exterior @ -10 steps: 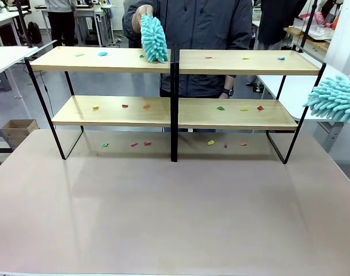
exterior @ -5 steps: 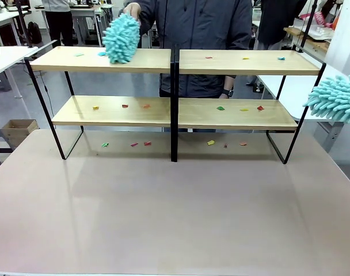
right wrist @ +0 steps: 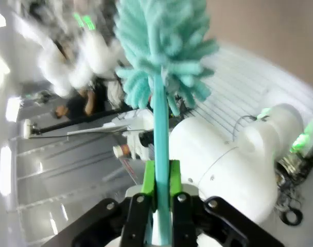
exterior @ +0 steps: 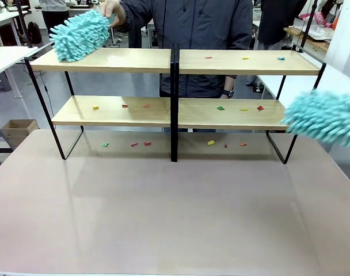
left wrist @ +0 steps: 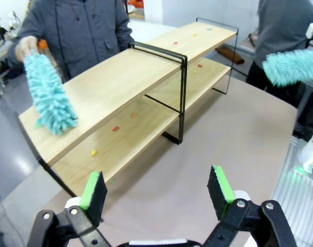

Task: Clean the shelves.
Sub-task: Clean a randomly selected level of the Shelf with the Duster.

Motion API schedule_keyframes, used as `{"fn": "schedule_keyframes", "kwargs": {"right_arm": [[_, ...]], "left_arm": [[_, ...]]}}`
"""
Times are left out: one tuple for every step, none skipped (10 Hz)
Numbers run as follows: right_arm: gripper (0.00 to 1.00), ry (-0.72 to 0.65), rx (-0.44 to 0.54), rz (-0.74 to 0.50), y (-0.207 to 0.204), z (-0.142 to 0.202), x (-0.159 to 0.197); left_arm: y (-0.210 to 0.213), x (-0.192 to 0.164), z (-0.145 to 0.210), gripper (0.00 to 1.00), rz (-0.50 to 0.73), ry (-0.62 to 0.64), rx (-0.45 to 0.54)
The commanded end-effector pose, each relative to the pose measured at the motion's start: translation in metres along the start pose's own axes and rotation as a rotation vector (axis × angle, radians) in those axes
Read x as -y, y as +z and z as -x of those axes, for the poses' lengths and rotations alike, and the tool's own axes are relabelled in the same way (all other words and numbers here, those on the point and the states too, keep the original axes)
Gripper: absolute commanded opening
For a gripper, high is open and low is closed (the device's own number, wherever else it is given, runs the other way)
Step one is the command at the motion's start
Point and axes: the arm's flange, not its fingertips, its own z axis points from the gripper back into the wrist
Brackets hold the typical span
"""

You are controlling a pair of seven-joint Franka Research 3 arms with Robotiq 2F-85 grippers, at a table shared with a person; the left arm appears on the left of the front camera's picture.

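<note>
Barely started: scraps [exterior: 220, 107] litter both boards of the shelves [exterior: 134, 60], with more on the table [exterior: 163, 207] under them. Hand [exterior: 110, 8] holds person's duster [exterior: 80, 34] at shelves' top-left end. Right gripper [right wrist: 161, 177] is clamped on robot's duster [exterior: 324, 118], just off shelves' lower right end, not touching. Left gripper [left wrist: 156, 184] is spread, empty. Central upright [exterior: 174, 103] likely blocks a full-length sweep.

Right of the shelves [exterior: 172, 60], the teal duster [exterior: 322, 118] was blurred and cut off by the frame edge; coloured scraps [exterior: 221, 107] on the shelves were too small to identify.
</note>
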Motion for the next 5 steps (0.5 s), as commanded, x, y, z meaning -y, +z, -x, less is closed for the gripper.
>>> {"fn": "schedule_keyframes", "kwargs": {"right_arm": [[0.12, 0.139, -0.191, 0.135, -0.090, 0.004, -0.036], [0.12, 0.220, -0.184, 0.160, -0.130, 0.003, -0.054], [0.12, 0.314, -0.108, 0.167, -0.153, 0.006, -0.069], [0.12, 0.101, -0.185, 0.124, -0.101, -0.001, -0.037], [0.12, 0.101, -0.185, 0.124, -0.101, -0.001, -0.037]], "left_arm": [[-0.001, -0.001, 0.001, 1.00, 0.009, -0.005, 0.004], [-0.001, -0.001, 0.001, 1.00, 0.009, -0.005, 0.004], [-0.001, -0.001, 0.001, 1.00, 0.009, -0.005, 0.004], [-0.001, -0.001, 0.001, 1.00, 0.009, -0.005, 0.004], [-0.001, -0.001, 0.001, 1.00, 0.009, -0.005, 0.004]]}}
